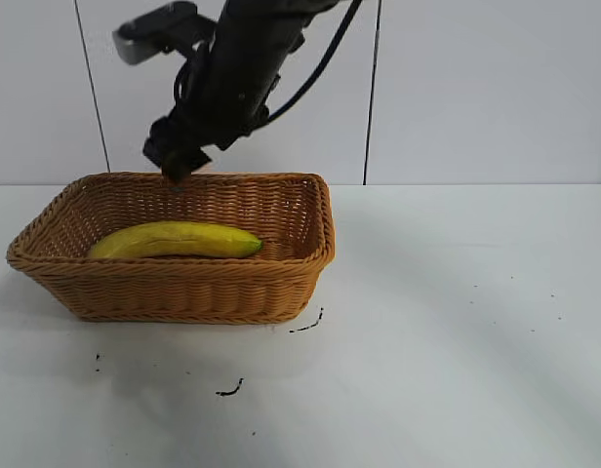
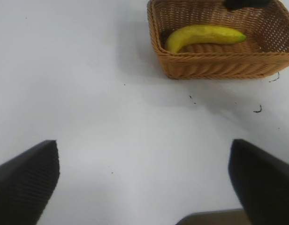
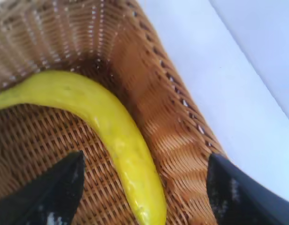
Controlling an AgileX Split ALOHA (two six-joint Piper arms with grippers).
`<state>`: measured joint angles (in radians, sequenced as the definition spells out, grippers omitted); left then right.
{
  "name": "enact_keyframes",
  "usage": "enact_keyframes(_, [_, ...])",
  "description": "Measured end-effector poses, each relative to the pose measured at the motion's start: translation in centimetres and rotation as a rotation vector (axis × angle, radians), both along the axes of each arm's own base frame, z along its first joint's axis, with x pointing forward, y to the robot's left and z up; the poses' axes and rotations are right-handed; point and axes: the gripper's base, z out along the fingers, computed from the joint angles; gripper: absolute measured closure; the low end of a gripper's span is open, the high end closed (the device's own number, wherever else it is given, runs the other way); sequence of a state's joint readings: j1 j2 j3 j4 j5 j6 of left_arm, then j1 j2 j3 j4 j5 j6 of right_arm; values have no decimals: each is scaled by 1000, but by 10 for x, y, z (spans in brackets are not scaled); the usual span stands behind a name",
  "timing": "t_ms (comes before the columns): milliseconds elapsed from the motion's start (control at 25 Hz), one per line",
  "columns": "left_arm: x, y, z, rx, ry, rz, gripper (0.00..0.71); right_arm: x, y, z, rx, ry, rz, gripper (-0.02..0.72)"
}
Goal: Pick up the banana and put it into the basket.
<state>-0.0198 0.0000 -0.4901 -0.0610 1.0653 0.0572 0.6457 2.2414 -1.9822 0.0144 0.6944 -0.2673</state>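
Observation:
The yellow banana lies flat inside the tan wicker basket at the left of the white table. My right gripper hangs just above the basket's back rim, open and empty. In the right wrist view its two dark fingers stand wide apart around the gripper's middle, with the banana on the basket floor below them. My left gripper is open and empty over bare table, far from the basket and the banana. The left arm does not show in the exterior view.
Small black marks dot the white table in front of the basket. A white panelled wall stands close behind the table. The right arm's black cables hang above the basket.

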Motion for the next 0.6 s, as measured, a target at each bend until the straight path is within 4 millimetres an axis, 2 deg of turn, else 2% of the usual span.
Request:
enact_keyframes(80, [0,0,0,0,0,0,15,1,-11,11,19,42,-51,173])
enact_keyframes(240, [0,0,0,0,0,0,15,11,-42,17,29,170,-170,173])
enact_keyframes(600, [0,0,0,0,0,0,15,43,-128,32,29,317,-435,173])
